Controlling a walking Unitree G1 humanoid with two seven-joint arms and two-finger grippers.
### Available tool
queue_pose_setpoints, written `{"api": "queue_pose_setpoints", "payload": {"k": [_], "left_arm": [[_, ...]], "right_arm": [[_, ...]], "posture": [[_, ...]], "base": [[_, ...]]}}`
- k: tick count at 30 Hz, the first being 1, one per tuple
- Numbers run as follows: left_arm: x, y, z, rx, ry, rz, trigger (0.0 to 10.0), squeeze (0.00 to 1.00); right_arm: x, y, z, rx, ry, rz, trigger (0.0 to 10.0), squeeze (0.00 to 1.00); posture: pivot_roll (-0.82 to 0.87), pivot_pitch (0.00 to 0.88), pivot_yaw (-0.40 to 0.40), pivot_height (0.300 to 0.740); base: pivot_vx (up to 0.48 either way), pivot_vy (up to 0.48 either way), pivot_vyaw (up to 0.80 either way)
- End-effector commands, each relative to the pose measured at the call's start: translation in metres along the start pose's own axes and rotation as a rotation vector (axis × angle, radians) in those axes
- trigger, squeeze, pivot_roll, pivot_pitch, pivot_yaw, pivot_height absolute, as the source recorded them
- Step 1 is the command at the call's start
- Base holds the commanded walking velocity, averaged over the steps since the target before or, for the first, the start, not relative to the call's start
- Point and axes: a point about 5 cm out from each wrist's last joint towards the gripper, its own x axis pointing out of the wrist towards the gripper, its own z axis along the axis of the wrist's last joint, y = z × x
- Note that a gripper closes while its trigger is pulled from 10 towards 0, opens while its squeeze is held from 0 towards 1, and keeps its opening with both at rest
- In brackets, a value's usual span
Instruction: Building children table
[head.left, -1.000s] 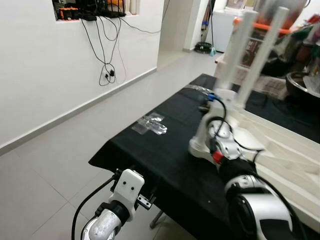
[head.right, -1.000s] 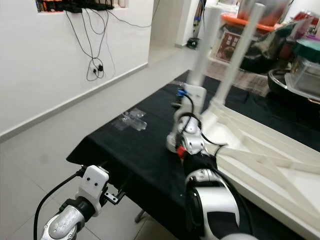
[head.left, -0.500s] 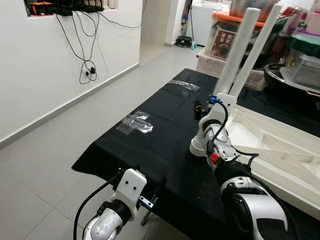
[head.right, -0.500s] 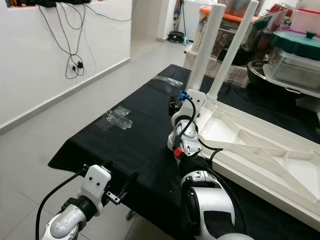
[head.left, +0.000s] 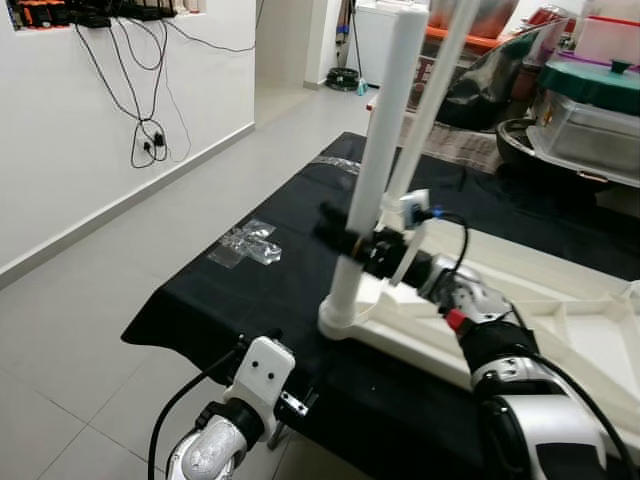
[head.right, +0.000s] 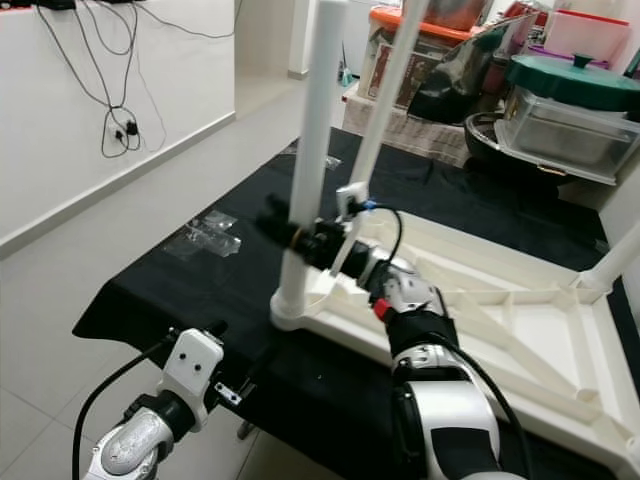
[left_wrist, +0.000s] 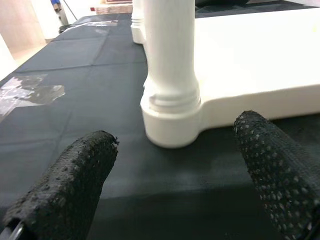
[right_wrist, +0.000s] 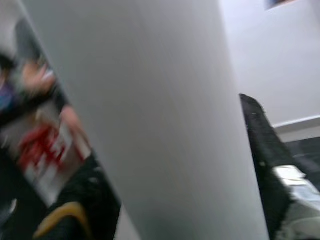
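children's table top (head.right: 520, 320), white and ribbed, lay upside down on the black-covered surface (head.left: 250, 300), its long axis running away from the right jaws toward the far right corner. three legs looked fitted already: two stood upright at the near end and part of a third showed at the far right edge, so the build seemed well along, though i could not tell whether each was fully seated or whether a fourth was in. near leg (head.right: 315, 150) pointed straight up out of its round corner socket, its long axis vertical. right jaws (head.left: 345, 243) were clamped around that leg partway up its shaft, well above the socket. left jaws (left_wrist: 175, 165) hung spread apart and empty, low at the surface's near edge, with the leg's socket straight ahead between the two fingers but not touched.
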Motion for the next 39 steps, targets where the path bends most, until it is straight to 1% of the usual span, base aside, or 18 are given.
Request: {"api": "queue_pose_setpoints", "payload": {"k": [1,2,4,10,12,13,15,17,18,20,26,27,31,33,34,35,37,39], "left_arm": [[-0.002,-0.001,-0.004,-0.001,0.022,-0.001,10.0,0.0],[-0.002,-0.001,-0.004,-0.002,0.023,-0.001,10.0,0.0],[-0.002,-0.001,-0.004,-0.002,0.023,-0.002,10.0,0.0],[-0.001,-0.001,-0.005,-0.003,0.024,-0.002,10.0,0.0],[-0.001,-0.001,-0.005,-0.004,0.023,-0.001,10.0,0.0],[-0.001,-0.001,-0.005,-0.004,0.023,-0.001,10.0,0.0],[-0.001,-0.001,-0.005,-0.004,0.024,-0.001,10.0,0.0],[-0.001,-0.001,-0.005,-0.002,0.021,0.0,10.0,0.0],[-0.001,-0.001,-0.005,-0.002,0.021,0.0,10.0,0.0],[-0.002,0.0,-0.002,0.003,-0.001,0.009,10.0,0.0],[-0.005,0.003,0.004,0.021,-0.051,0.05,10.0,0.0],[-0.006,0.004,0.006,0.032,-0.067,0.068,10.0,0.0],[-0.007,0.005,0.007,0.042,-0.08,0.082,10.0,0.0],[-0.006,0.004,0.007,0.037,-0.075,0.073,10.0,0.0],[-0.006,0.004,0.007,0.037,-0.075,0.073,10.0,0.0],[-0.006,0.003,0.006,0.036,-0.071,0.067,10.0,0.0],[-0.005,0.002,0.005,0.036,-0.067,0.064,10.0,0.0],[-0.005,0.002,0.005,0.037,-0.067,0.064,10.0,0.0]], "right_arm": [[0.007,0.004,-0.004,-0.019,0.05,0.05,4.2,0.0],[0.011,0.004,-0.007,-0.034,0.076,0.04,0.0,0.0],[0.012,0.004,-0.008,-0.032,0.1,0.051,0.0,0.0],[0.014,-0.011,0.008,-0.123,0.021,-0.207,0.0,0.0],[0.01,-0.023,0.017,-0.139,-0.036,-0.424,0.0,0.0],[0.01,-0.023,0.017,-0.139,-0.036,-0.424,0.0,0.0],[0.002,-0.034,0.024,-0.164,-0.091,-0.671,0.0,0.0],[-0.024,-0.05,0.028,-0.21,-0.099,-1.088,0.0,0.0],[-0.024,-0.05,0.028,-0.21,-0.099,-1.088,0.0,0.0],[-0.057,-0.057,0.02,-0.212,-0.08,-1.455,0.0,0.0],[-0.077,-0.055,0.002,-0.209,-0.038,-1.687,0.0,0.0],[-0.076,-0.055,-0.003,-0.197,-0.032,-1.714,10.0,0.0],[-0.067,-0.053,-0.006,-0.186,-0.046,-1.692,10.0,0.0],[-0.043,-0.051,0.001,-0.158,-0.16,-1.521,10.0,0.0],[-0.043,-0.051,0.001,-0.158,-0.16,-1.521,10.0,0.0],[-0.026,-0.047,0.007,-0.134,-0.229,-1.359,10.0,1.0],[-0.008,-0.041,0.021,-0.068,-0.32,-1.1,10.0,1.0],[-0.004,-0.04,0.024,-0.048,-0.339,-1.033,10.0,1.0]], "posture": [[0.08,0.028,-0.132,0.74],[0.08,0.03,-0.13,0.74],[0.08,0.03,-0.13,0.74],[0.08,0.028,-0.133,0.74],[0.08,0.027,-0.131,0.74],[0.08,0.027,-0.131,0.74],[0.08,0.026,-0.133,0.74],[0.08,0.027,-0.128,0.74],[0.08,0.027,-0.128,0.74],[0.07,0.027,-0.128,0.74],[0.08,0.024,-0.131,0.74],[0.08,0.025,-0.134,0.74],[0.08,0.023,-0.129,0.74],[0.07,0.02,-0.131,0.74],[0.07,0.02,-0.131,0.74],[0.08,0.02,-0.133,0.74],[0.08,0.015,-0.135,0.74],[0.08,0.015,-0.137,0.74]], "base": [[0.0,0.0,0.0],[0.0,0.0,0.0],[0.0,0.0,0.0],[0.0,0.0,0.0],[0.0,0.0,0.0],[0.0,0.0,0.0],[0.0,0.0,0.0],[0.0,0.0,0.0],[0.0,0.0,0.0],[0.0,0.0,0.0],[0.0,0.0,0.0],[0.0,0.0,0.0],[0.0,0.0,0.0],[0.0,0.0,0.0],[0.0,0.0,0.0],[0.0,0.0,0.0],[0.0,0.0,0.0],[0.0,0.0,0.0]]}}
